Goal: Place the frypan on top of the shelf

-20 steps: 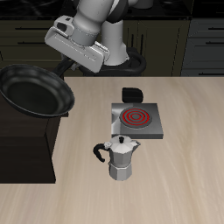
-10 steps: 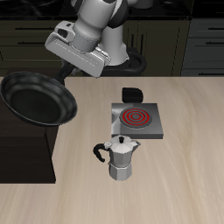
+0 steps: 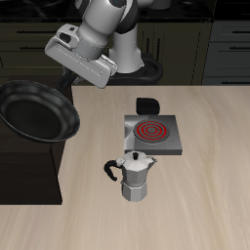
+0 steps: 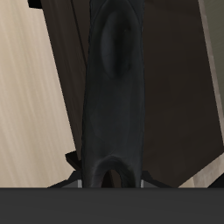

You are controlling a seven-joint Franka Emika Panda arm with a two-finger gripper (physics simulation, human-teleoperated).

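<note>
The shelf (image 3: 29,161) stands at the counter's (image 3: 195,195) nine o'clock side. The frypan (image 3: 39,110) sits over the shelf's top, its rim reaching past the shelf edge toward the counter's middle. The gripper (image 3: 70,76) is at the pan's one o'clock. The stove (image 3: 151,134) lies at the counter's centre, with the moka pot (image 3: 135,177) at the stove's seven o'clock, nearer the front edge.

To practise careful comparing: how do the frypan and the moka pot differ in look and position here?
The frypan is glossy black, wide and shallow; the moka pot is silver, narrow and tall. The frypan is held up over the shelf, while the moka pot stands on the table near the stove. Both have black handles.
</note>
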